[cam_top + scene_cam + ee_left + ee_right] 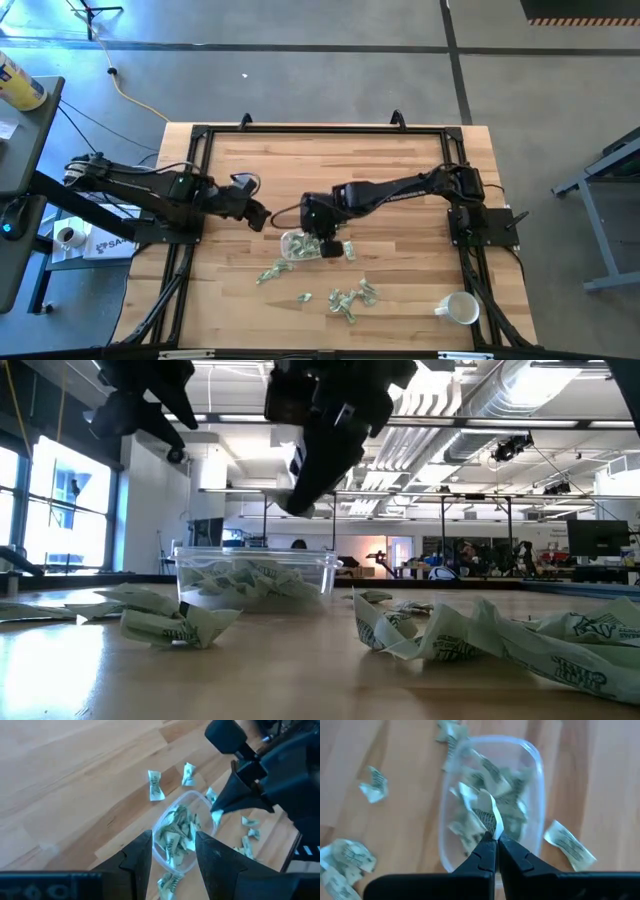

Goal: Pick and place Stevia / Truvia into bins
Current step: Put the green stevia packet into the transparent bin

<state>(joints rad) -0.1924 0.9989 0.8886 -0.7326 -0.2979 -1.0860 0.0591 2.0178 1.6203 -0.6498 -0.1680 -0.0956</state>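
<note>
The right gripper hangs right above the small see-through plastic tub in the middle of the wooden bench. Its two dark fingers are squeezed together on one small green and white paper sweetener packet, pinching it by one end so the rest sticks out over the tub. The tub already has a little pile of packets inside. More loose packets lie on the bench just beside the tub and a bit farther toward the front edge. A white mug with a handle stands well apart, near the front right corner.

The left gripper waits off to the left side of the tub, its fingers partly apart with nothing between them.

The packets look very light, thin and crinkly. They bend and fold easily, so they will not break, but they could slip out or stick to a finger. It is probably best to pinch one by a raised edge or folded corner, not flat on the wood.
</note>
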